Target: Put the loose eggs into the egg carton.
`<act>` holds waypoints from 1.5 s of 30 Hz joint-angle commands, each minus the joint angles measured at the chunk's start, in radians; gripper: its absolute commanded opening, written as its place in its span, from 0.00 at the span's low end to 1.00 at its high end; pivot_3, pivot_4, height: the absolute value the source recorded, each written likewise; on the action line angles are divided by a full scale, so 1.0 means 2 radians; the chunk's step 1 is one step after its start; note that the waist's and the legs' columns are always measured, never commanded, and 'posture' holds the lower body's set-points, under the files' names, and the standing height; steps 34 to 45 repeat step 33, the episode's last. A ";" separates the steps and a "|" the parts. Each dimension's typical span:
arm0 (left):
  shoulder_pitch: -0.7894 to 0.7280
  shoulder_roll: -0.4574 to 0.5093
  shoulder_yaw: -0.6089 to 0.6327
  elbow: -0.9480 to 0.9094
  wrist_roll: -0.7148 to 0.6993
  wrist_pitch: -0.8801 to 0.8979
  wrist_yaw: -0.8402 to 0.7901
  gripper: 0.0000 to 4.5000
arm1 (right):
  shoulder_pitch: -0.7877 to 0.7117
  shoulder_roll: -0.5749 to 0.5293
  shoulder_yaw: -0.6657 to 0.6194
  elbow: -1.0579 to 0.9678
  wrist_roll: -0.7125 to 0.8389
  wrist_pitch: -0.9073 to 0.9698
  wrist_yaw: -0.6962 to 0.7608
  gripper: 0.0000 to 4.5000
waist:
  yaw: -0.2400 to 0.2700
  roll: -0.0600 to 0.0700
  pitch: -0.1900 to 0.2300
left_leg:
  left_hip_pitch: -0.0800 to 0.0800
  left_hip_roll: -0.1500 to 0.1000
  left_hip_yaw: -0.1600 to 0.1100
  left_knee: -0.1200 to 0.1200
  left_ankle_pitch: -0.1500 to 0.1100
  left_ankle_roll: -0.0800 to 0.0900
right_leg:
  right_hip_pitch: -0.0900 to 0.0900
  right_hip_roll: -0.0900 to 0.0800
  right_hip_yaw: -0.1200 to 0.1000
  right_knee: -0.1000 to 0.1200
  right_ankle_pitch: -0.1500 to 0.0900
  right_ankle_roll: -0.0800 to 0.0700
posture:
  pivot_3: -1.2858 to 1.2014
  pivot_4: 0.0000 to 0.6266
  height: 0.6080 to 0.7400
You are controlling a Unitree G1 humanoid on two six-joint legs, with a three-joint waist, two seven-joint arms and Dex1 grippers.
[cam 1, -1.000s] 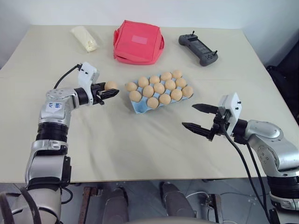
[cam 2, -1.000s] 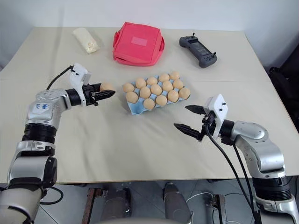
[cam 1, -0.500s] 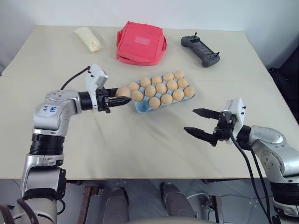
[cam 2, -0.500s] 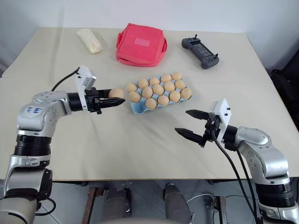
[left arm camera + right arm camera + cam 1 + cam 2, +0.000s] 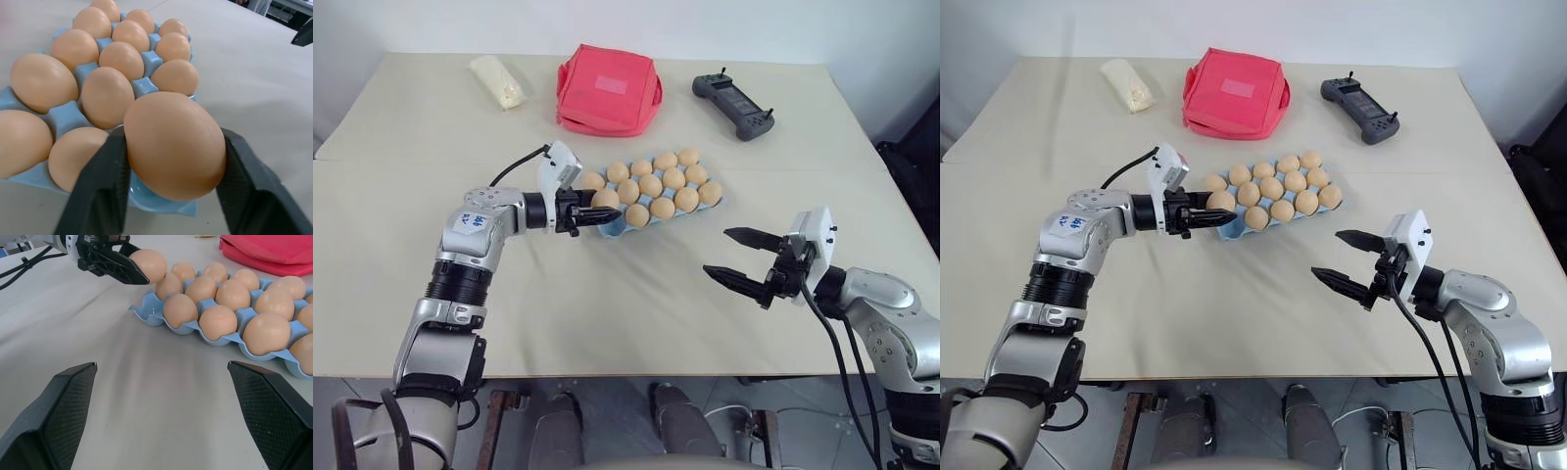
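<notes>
Jaws of the left gripper (image 5: 590, 211) were clamped on an egg (image 5: 173, 144) right over the egg carton's (image 5: 608, 227) near-left corner cup mid-table, right gripper (image 5: 740, 258) gaping empty, so lowering and releasing looked next.

I counted fifteen eggs (image 5: 651, 185) in all. Fourteen sat in the cups and one egg (image 5: 605, 199) was in my left pincer (image 5: 607, 206). There was one blue egg carton (image 5: 146, 309) with one cup still bare. On the bench (image 5: 607, 323) I saw one red bag (image 5: 608, 88), one grey controller (image 5: 733, 105) and one pale packet (image 5: 496, 81). I had two pincers, the left and the right pincer (image 5: 717, 252).
</notes>
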 commanded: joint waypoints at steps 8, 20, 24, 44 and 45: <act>-0.009 -0.001 0.032 -0.032 -0.022 -0.001 -0.001 0.99 | -0.001 -0.010 -0.018 -0.020 0.010 -0.003 0.002 1.00 | -0.001 0.000 0.000 | 0.000 0.000 0.000 0.000 0.000 0.000 | 0.000 0.000 0.000 0.000 0.000 0.000 | 0.52 0.24 1.00; 0.134 0.068 0.125 -0.165 -0.076 -0.035 -0.029 0.99 | -0.011 -0.038 -0.029 0.016 0.002 -0.009 0.023 1.00 | -0.001 0.000 0.000 | 0.000 0.000 0.000 0.000 0.000 0.000 | 0.000 0.000 0.000 0.000 0.000 0.000 | 0.52 0.24 1.00; 0.183 0.090 0.154 -0.189 -0.089 -0.049 -0.036 0.99 | -0.022 -0.042 -0.028 0.041 -0.003 -0.012 0.033 1.00 | -0.001 0.000 0.000 | 0.000 0.000 0.000 0.000 0.000 0.000 | 0.000 0.000 0.000 0.000 0.000 0.000 | 0.52 0.24 1.00; 0.251 0.127 0.194 -0.212 -0.102 -0.058 -0.035 0.99 | -0.027 -0.037 -0.033 0.072 -0.024 -0.027 0.036 1.00 | -0.002 0.000 0.000 | 0.001 0.000 0.000 0.000 0.000 0.000 | 0.000 0.000 0.000 0.000 0.000 -0.001 | 0.52 0.24 1.00; 0.251 0.127 0.194 -0.212 -0.102 -0.058 -0.035 0.99 | -0.027 -0.037 -0.033 0.072 -0.024 -0.027 0.036 1.00 | -0.002 0.000 0.000 | 0.001 0.000 0.000 0.000 0.000 0.000 | 0.000 0.000 0.000 0.000 0.000 -0.001 | 0.52 0.24 1.00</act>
